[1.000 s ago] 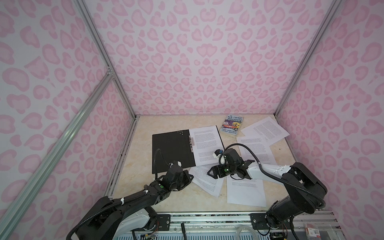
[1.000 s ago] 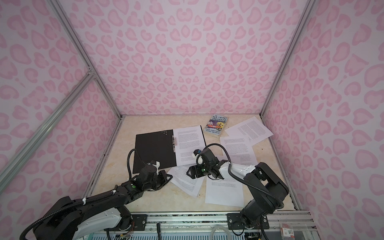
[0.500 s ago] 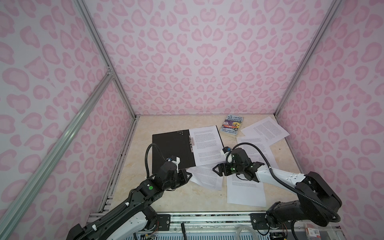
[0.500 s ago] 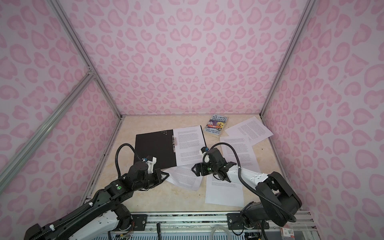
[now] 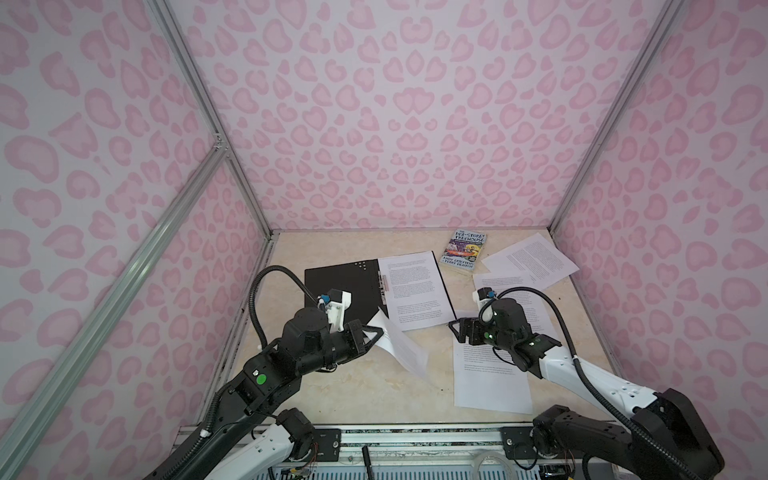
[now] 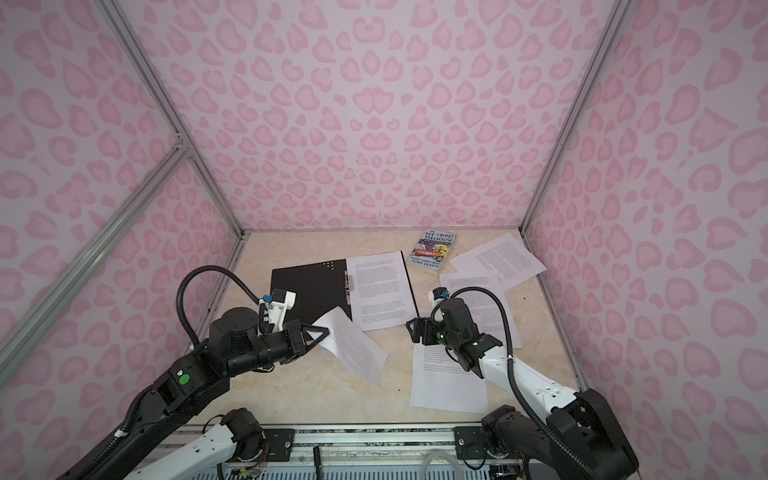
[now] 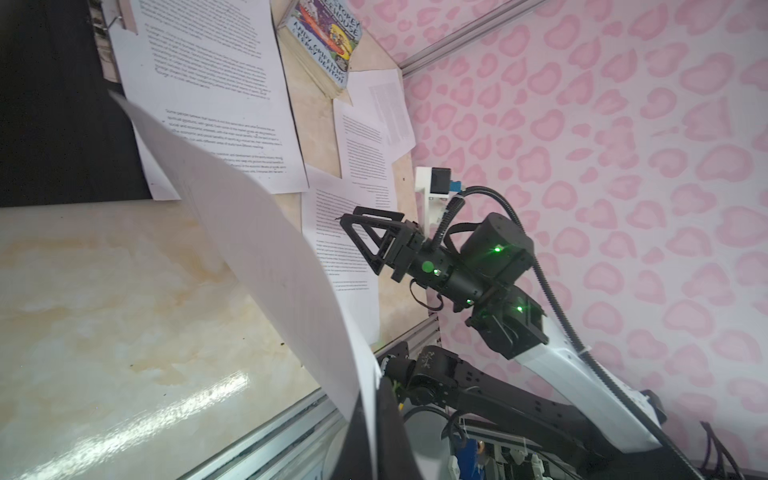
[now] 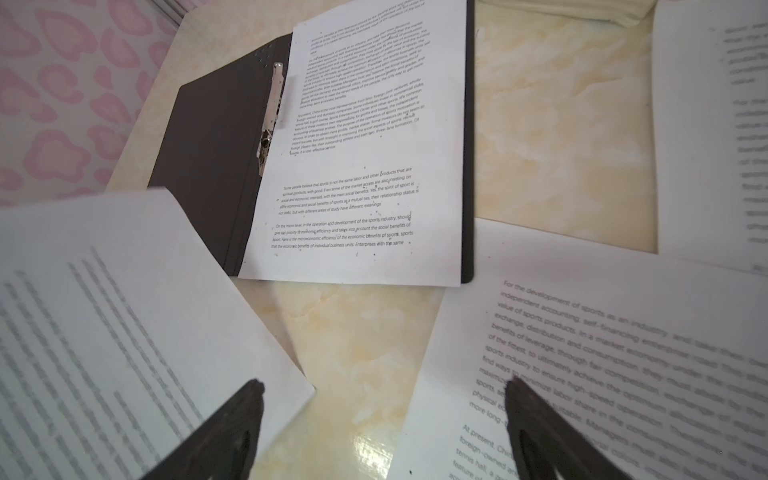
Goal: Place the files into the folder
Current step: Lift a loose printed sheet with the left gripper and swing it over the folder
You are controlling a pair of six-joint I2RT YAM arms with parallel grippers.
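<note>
left gripper: jaws clamped on paper sheet, now lifted | right gripper: jaws apart, backed away right | sheet seems ready for the open folder

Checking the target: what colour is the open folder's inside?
The folder is black inside; clearest in the right wrist view.

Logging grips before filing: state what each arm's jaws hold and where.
Left jaws pinch one paper sheet by a corner; right jaws stand open, holding nothing.

Beige marbled table carries the open folder; loose files; a paperback book.
</note>
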